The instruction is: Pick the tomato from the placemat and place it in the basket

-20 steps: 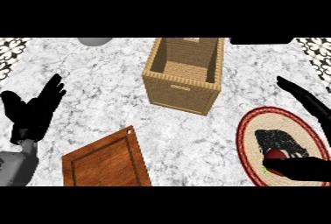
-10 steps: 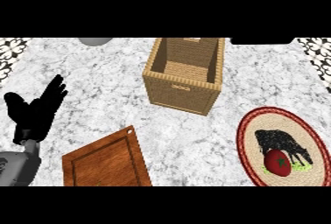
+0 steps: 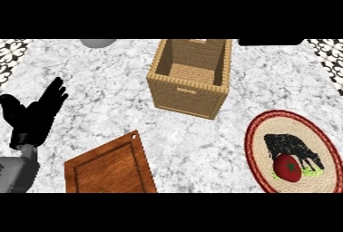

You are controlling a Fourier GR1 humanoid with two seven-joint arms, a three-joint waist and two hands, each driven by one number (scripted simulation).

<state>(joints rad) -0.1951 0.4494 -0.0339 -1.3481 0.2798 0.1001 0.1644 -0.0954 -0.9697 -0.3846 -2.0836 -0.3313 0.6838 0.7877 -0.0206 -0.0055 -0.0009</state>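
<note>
Right hand gone; tomato (image 3: 288, 167) on placemat (image 3: 262, 136).

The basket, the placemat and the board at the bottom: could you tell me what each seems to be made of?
Basket: woven wicker or straw, going by its ribbed tan walls. Placemat: probably braided fibre, with ringed red-edged bands. Board: wood, with reddish-brown grain.

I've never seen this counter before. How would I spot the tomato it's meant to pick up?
Look to the right side of the marble counter, past the tall woven basket, to the round placemat with a red rim and a black animal picture. The tomato sits on the mat's lower part, just below that picture. It is the only round, bright red thing there, with a small green star on top.
</note>
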